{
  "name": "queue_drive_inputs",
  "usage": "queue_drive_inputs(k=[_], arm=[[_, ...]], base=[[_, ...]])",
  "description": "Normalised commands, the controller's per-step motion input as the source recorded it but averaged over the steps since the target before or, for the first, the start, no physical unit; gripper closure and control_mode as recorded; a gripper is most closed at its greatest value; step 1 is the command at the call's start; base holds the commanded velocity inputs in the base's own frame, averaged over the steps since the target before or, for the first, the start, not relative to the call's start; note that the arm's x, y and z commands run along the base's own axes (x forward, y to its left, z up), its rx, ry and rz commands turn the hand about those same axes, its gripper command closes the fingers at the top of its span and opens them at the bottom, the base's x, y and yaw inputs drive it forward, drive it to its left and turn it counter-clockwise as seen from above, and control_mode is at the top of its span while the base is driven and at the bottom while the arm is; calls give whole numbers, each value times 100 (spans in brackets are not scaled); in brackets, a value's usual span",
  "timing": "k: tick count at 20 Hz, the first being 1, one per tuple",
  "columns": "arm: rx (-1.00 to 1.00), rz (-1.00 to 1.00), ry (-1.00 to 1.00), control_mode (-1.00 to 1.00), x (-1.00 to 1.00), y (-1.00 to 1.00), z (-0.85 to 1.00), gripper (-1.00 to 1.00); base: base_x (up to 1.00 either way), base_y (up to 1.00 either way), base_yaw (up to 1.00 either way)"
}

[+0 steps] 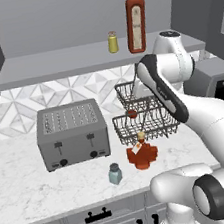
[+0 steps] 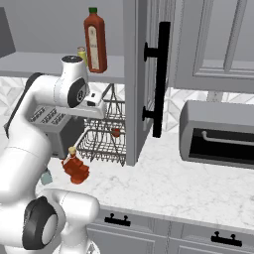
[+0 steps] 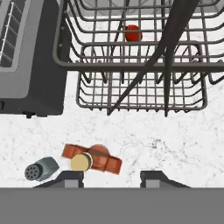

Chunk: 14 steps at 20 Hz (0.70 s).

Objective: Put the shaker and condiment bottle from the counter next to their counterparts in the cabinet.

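Nearest, at the front of the table (image 1: 25, 197), the shaker (image 1: 115, 174) stands upright on the white veined marble, with the condiment bottle (image 1: 142, 152) just to its right and a little farther back, also upright, its tan cap on top and the white tag at its neck. In the hand view the claw (image 3: 111, 178) looks straight down with its two dark tips well apart and nothing between them, so it is wide and holding nothing. The condiment bottle (image 3: 92, 158) lies just beyond the left tip, and the shaker (image 3: 40, 169), cap holes facing the camera, sits left of that, outside the span of the tips. How high the claw hangs above them cannot be told.

Below the table edge run grey drawer fronts (image 1: 99, 219) with black handles. Behind the shaker a grey toaster (image 1: 72, 133) stands at the left, and to its right a dark wire rack (image 1: 143, 119) in two tiers holds a small red round thing (image 1: 132, 113). A patterned tile wall backs the table. On the right a dark toaster oven (image 2: 218, 133) rests on the marble, and an open grey cabinet door (image 2: 141, 74) with a long black handle hangs beside the rack.

Farthest and highest, the cabinet (image 1: 51, 62) shelf carries the counterparts: the yellow shaker (image 1: 113, 42) and, just to its right, the tall red bottle (image 1: 136, 22).
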Motion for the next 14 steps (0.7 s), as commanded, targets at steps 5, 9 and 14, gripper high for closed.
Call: queue_drive_inputs(k=[5, 9, 14], arm=[[0, 10, -1, -100, 0, 0, -2, -100], [0, 27, -2, -100, -23, 0, -5, -100], [0, 39, -6, -100, -45, 0, -23, -100]], base=[[0, 0, 0], [0, 0, 0], [0, 0, 0]])
